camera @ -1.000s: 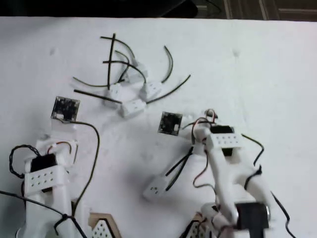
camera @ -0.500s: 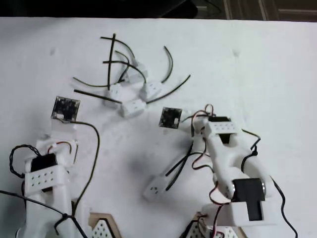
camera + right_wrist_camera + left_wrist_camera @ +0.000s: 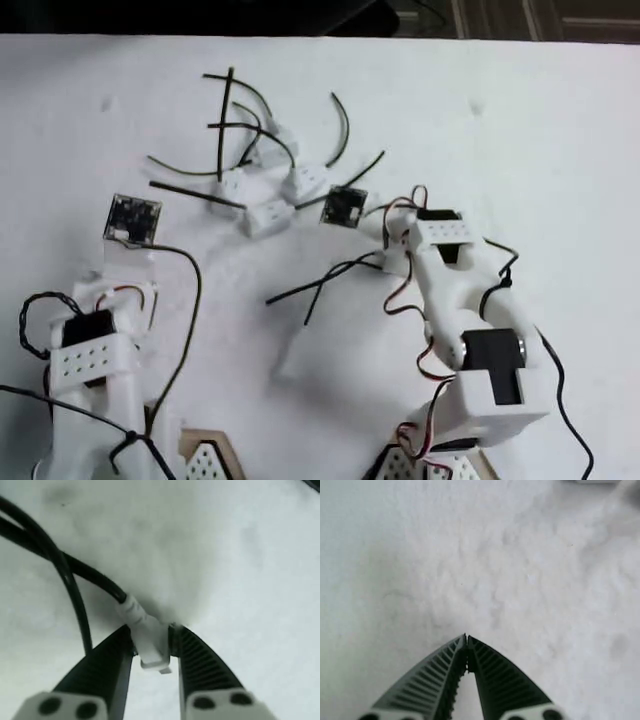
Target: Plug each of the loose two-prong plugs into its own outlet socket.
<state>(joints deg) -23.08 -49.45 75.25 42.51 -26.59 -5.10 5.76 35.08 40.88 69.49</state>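
My right gripper (image 3: 151, 630) is shut on a small white two-prong plug (image 3: 148, 645), whose black cord (image 3: 75, 570) runs away over the white table. From above, the right arm (image 3: 455, 300) stands right of centre. Its gripper (image 3: 393, 256) trails two black cords (image 3: 320, 285) to the left. A cluster of white plugs and outlet blocks (image 3: 268, 190) with curling black cords lies at the far left-centre, just beyond the right arm's wrist. My left gripper (image 3: 466, 639) is shut on nothing, low over bare table. The left arm (image 3: 95, 345) is at the near left.
The table (image 3: 520, 130) is covered in white cloth, bare on the right and far side. Perforated wooden base plates (image 3: 205, 458) sit at the near edge between the arms. A black cable (image 3: 190, 300) loops beside the left arm.
The right arm has stretched toward the far side, pulling the plug and its cords up and away from the near middle. The left arm has not moved.
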